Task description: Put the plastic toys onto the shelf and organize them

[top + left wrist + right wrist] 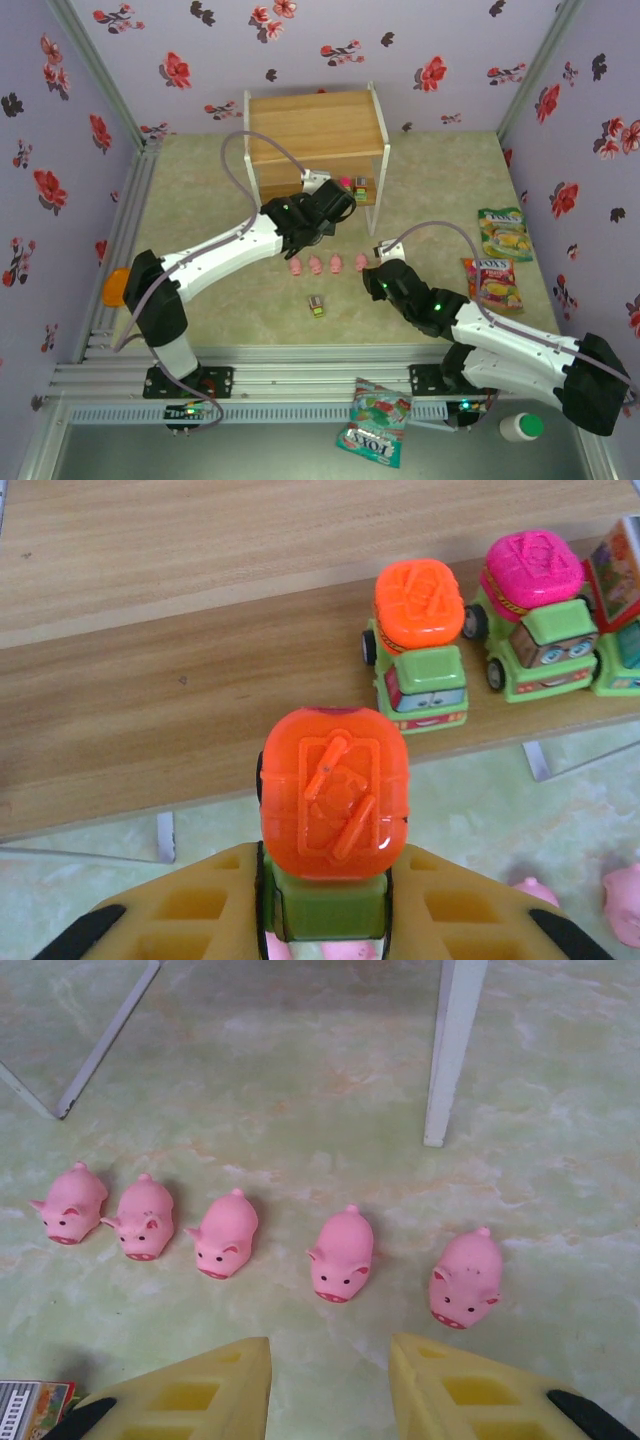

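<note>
My left gripper (325,910) is shut on an orange-topped green toy truck (335,800), held just in front of the shelf's lower board (150,710). On that board stand an orange-topped truck (420,645), a pink-topped truck (535,610) and part of another toy (620,610). In the top view the left gripper (335,205) hangs at the front of the shelf (315,130). Five pink pigs (343,1254) stand in a row on the floor. Just short of them my right gripper (330,1380) is open with nothing between its fingers. A small blocky toy (317,306) lies alone nearer the arms.
A white shelf leg (455,1050) stands behind the pigs. Two snack bags (503,232) (493,282) lie at the right, and a third (377,420) lies on the near rail. A white bottle with a green cap (522,427) sits at the bottom right.
</note>
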You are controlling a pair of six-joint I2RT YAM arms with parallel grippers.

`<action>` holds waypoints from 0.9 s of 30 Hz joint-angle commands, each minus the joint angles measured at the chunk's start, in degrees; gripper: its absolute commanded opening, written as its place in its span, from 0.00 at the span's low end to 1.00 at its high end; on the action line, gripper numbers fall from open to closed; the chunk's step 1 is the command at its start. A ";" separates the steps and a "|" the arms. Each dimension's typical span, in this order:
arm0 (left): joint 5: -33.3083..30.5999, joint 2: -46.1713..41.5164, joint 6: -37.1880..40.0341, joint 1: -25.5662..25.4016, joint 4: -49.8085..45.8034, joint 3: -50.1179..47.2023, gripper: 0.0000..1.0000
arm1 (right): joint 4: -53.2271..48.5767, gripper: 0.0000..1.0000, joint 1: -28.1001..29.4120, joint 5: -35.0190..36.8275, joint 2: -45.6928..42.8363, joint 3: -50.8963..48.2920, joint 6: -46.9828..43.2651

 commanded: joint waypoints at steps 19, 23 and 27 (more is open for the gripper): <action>-2.06 4.97 2.32 4.41 5.55 2.76 0.22 | 1.72 0.37 -0.39 -0.39 1.76 -0.44 -0.11; -2.12 5.61 2.22 4.77 6.23 3.28 0.22 | 1.89 0.37 -0.40 -0.47 2.49 -0.35 -0.24; -2.48 5.97 2.25 5.20 6.72 3.80 0.22 | 2.06 0.37 -0.43 -0.48 3.18 -0.22 -0.22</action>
